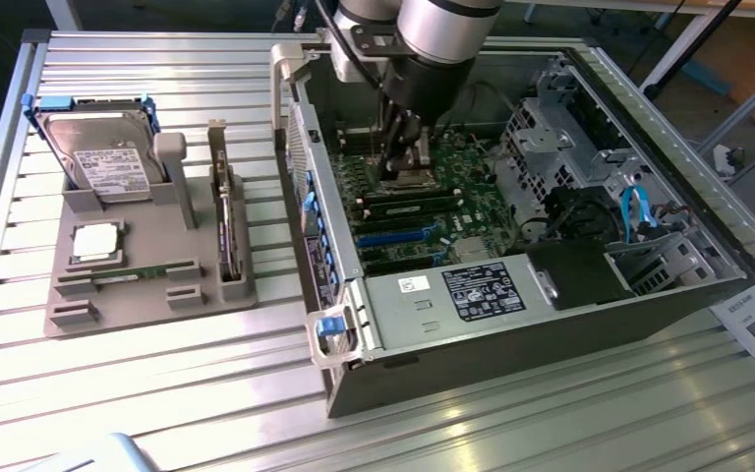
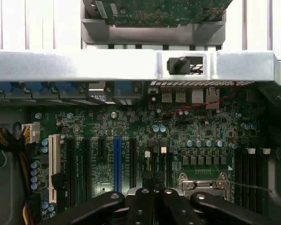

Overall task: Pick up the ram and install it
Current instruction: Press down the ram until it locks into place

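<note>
Pincer inside the open computer case
Clenched pincer (image 2: 152, 185) hovers low over the motherboard (image 2: 145, 136); whether it grips the ram is unclear.

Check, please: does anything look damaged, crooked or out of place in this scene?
Nothing stands out. The gripper hangs shut above the motherboard inside the open case; the ram stands on its edge in the grey holder.

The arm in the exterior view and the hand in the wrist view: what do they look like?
The arm is a rounded silver-grey tube that goes over into a black wrist section. The hand is matt black, with curved, rounded links that bear small round pivot pins. A thin dark cable runs beside the wrist.
</note>
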`<state>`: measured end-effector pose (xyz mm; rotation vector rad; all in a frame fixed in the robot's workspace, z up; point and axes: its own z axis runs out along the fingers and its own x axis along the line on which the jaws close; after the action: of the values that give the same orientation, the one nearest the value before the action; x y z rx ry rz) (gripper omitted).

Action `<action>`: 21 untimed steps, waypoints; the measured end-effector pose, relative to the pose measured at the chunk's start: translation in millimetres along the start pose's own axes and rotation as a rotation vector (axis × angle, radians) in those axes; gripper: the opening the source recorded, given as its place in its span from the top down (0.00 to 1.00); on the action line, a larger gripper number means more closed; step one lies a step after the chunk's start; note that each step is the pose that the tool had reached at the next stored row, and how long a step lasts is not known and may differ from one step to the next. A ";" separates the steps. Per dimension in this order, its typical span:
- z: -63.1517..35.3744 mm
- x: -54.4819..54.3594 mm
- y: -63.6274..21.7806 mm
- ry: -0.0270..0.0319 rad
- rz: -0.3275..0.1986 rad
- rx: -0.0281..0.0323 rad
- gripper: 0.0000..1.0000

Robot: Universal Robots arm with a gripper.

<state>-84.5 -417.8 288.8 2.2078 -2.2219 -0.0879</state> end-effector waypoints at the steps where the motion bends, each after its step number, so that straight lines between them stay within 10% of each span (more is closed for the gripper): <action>1: -0.1 0.0 -2.6 0.0000 0.000 0.0000 0.90; 21: -3.1 0.1 -68.0 -0.0001 0.000 -0.0001 0.90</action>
<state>-16.4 -418.4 288.8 2.2078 -2.2219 -0.0881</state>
